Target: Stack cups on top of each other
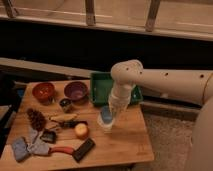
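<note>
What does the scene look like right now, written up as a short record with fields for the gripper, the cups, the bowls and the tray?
gripper: gripper at the end of the white arm, low over the wooden table, right at the cups
cups: light blue cup at the gripper, inside the white cup standing on the table
bowls: orange bowl and purple bowl at the back left
tray: green tray at the table's back edge, behind the arm

orange bowl [43, 92], purple bowl [76, 91], green tray [98, 90], pinecone [36, 119]
</note>
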You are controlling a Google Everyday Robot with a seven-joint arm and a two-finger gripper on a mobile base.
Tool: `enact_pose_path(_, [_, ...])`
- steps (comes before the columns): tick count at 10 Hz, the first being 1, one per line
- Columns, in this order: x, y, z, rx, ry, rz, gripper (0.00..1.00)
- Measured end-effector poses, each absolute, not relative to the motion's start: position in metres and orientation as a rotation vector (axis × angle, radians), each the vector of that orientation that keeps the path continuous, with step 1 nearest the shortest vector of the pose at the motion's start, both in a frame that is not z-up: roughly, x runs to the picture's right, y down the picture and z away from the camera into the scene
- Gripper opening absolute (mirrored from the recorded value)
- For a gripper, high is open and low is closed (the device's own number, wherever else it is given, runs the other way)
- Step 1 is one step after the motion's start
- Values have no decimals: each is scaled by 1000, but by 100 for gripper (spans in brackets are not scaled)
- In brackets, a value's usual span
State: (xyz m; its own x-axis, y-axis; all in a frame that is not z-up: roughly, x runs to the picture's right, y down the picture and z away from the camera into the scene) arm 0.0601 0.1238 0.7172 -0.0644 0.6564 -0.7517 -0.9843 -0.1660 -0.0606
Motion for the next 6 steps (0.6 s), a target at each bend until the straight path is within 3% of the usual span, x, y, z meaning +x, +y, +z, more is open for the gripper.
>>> enact_pose_path(6, [40, 112, 723, -782, 500, 1560, 74])
